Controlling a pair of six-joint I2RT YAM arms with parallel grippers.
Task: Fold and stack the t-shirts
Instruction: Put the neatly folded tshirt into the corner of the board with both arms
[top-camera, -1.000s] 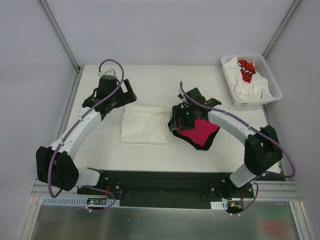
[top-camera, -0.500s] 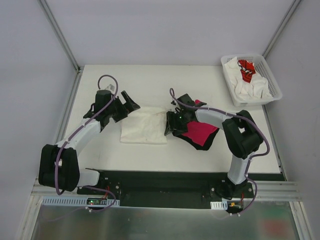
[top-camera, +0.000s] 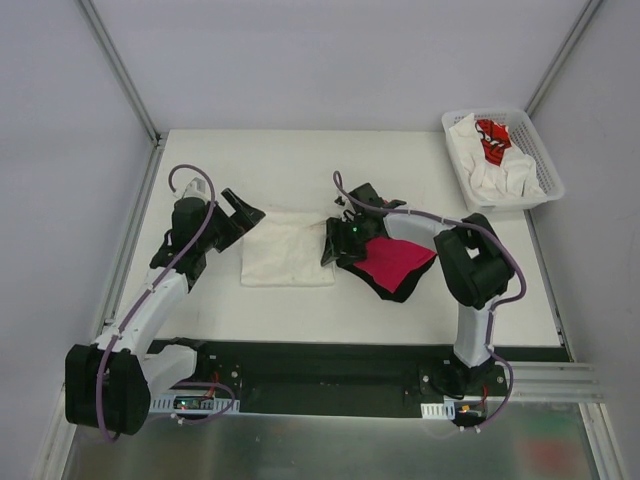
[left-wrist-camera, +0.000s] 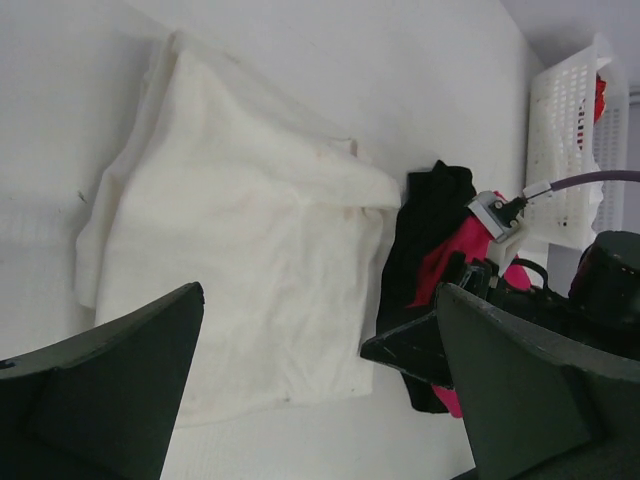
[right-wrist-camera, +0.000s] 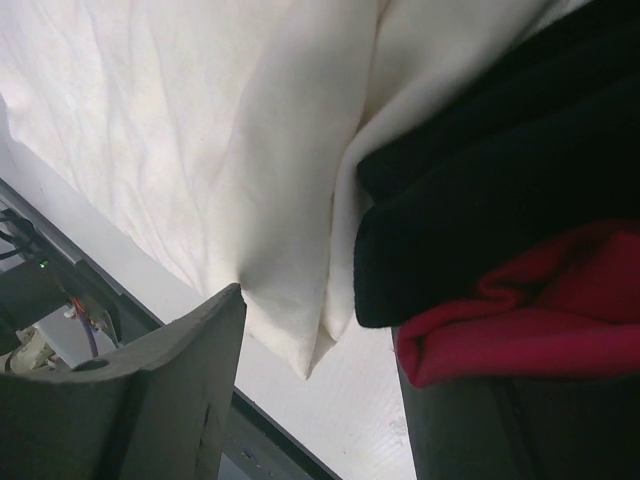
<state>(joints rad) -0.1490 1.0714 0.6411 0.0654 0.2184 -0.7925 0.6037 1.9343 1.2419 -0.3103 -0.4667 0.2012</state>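
Observation:
A folded cream t-shirt (top-camera: 288, 252) (left-wrist-camera: 240, 250) (right-wrist-camera: 180, 130) lies flat mid-table. Just to its right sits a bundle made of a magenta t-shirt (top-camera: 392, 260) (left-wrist-camera: 455, 245) (right-wrist-camera: 540, 320) and a black t-shirt (top-camera: 397, 293) (left-wrist-camera: 425, 220) (right-wrist-camera: 500, 200). My right gripper (top-camera: 335, 245) (right-wrist-camera: 320, 330) is low at the seam between them. Its jaws are apart around the cream shirt's corner, and the dark bundle drapes over the right finger. My left gripper (top-camera: 238, 213) (left-wrist-camera: 315, 300) hangs open and empty above the cream shirt's far-left corner.
A white lattice basket (top-camera: 545, 160) (left-wrist-camera: 560, 130) at the back right holds crumpled white shirts (top-camera: 495, 175) and one with red print (top-camera: 492, 138). The right arm's purple cable (left-wrist-camera: 580, 180) arcs over the bundle.
The left gripper has drawn back toward the near left, nearer the cream shirt's corner. The right gripper has slid left to the cream shirt's edge, and the magenta-black bundle has moved slightly left with it.

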